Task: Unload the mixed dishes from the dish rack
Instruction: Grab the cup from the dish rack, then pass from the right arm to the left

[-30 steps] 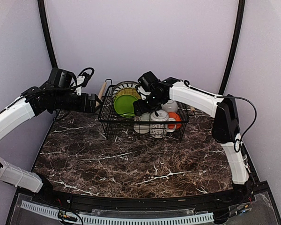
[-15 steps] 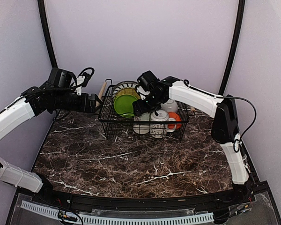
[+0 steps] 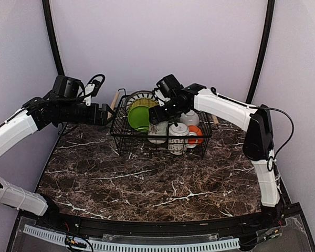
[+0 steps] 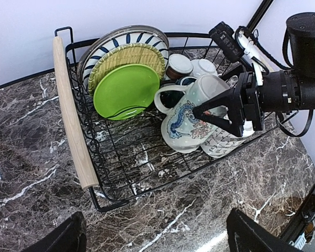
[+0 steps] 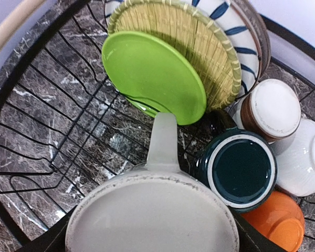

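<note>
The black wire dish rack point(image 3: 121, 137) stands at the back of the marble table; it also shows in the left wrist view point(image 4: 71, 115) and the right wrist view point(image 5: 21, 173). My right gripper point(image 3: 156, 116) point(image 4: 220, 107) point(image 5: 152, 233) is shut on a pale patterned mug point(image 3: 158, 131) point(image 4: 186, 115) point(image 5: 152, 210), held base up inside the rack. A lime-green plate point(image 3: 139, 118) point(image 4: 127, 90) point(image 5: 152, 76), a yellow woven plate point(image 4: 128, 58) and a blue-striped plate point(image 4: 121, 41) lean at the rack's back. My left gripper point(image 3: 106, 114) point(image 4: 157, 239) is open and empty, left of the rack.
In the rack are a second pale mug point(image 3: 178, 137) point(image 4: 226, 142), a dark green mug point(image 5: 241, 170), an orange bowl point(image 3: 195, 134) point(image 5: 275, 228), a white bowl point(image 5: 304, 160) and a brown cup point(image 5: 270, 107). A wooden rod handle point(image 4: 68, 105) runs along the rack's left side.
My right gripper has risen slightly with the pale mug in it, and the right arm's elbow has lifted. The left arm has barely moved.
</note>
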Controlling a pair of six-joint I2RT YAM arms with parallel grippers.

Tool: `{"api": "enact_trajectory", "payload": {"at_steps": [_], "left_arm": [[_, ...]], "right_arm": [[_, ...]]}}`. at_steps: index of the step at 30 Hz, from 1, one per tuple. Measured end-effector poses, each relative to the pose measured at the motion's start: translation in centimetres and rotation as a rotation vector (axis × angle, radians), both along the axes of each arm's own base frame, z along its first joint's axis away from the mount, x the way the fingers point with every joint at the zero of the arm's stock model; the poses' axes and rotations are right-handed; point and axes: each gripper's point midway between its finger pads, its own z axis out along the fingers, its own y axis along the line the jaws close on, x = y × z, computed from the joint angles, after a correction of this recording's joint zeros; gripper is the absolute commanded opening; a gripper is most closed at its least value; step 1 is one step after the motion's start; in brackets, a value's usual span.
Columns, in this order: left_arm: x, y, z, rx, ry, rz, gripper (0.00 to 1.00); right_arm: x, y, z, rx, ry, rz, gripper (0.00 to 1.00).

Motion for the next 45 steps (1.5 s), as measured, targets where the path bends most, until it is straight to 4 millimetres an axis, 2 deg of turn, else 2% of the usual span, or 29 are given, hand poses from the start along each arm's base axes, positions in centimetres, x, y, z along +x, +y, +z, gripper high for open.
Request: {"api": "enact_trajectory", "payload": {"at_steps": [7,11,16,22,26,32,40,45], "left_arm": [[-0.1,-1.5,1.2,-0.096,-0.002,-0.040,0.92],[-0.1,-3.6,2.6,-0.219,0.001,-0.099,0.91],[0.6,-6.7,3.9,-0.392,0.036,-0.174,0.89],[1.3,-9.5,4.2,-0.577,0.092,-0.239,0.88],[1.7,-10.4,4.3,-0.655,0.119,-0.249,0.87],[2.1,-10.1,3.9,-0.720,0.119,-0.206,0.86],[1.7,-9.4,3.3,-0.776,0.139,-0.162,0.84],[1.2,-10.0,3.8,-0.866,0.165,-0.206,0.76]], "right_arm": [[-0.4,-0.6,5.8,0.221,-0.047,-0.025,0.00],[-0.8,-1.7,9.3,0.404,-0.052,-0.035,0.00],[-1.3,-2.3,12.1,0.589,-0.058,-0.022,0.00],[-3.7,-1.1,13.5,0.781,0.000,0.063,0.00],[-5.0,-0.7,13.6,0.864,0.042,0.099,0.00],[-6.2,-1.5,14.2,0.913,0.046,0.096,0.00],[-6.6,-2.4,16.7,0.990,-0.004,0.096,0.00],[-6.6,-2.3,17.7,1.038,-0.006,0.103,0.00]]}}
